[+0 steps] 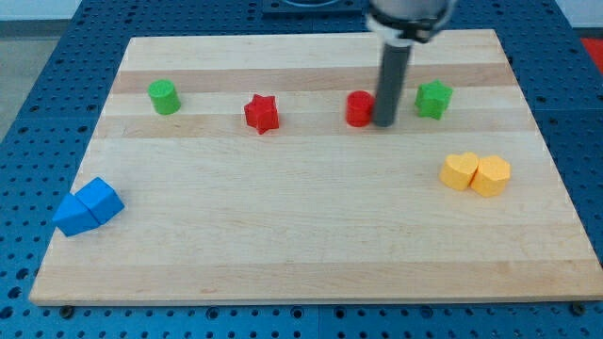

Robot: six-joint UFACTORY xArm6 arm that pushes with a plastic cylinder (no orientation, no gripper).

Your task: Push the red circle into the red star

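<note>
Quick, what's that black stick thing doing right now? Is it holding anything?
My tip: holds nothing, since it is a plain rod; it stands right against the red circle on the view's right side.

**Desk layout, one row plus two pairs**

Row across the upper desk (311, 264), view's left to right: green circle (164, 97), red star (262, 114), red circle (359, 109), green star (434, 99). My tip (385, 123) sits touching the red circle's right side, between it and the green star. Right edge, mid-height: yellow heart (460, 171) touching the yellow hexagon (492, 175) on its right. Lower left edge: two touching blue blocks (85, 209), shapes unclear.
</note>
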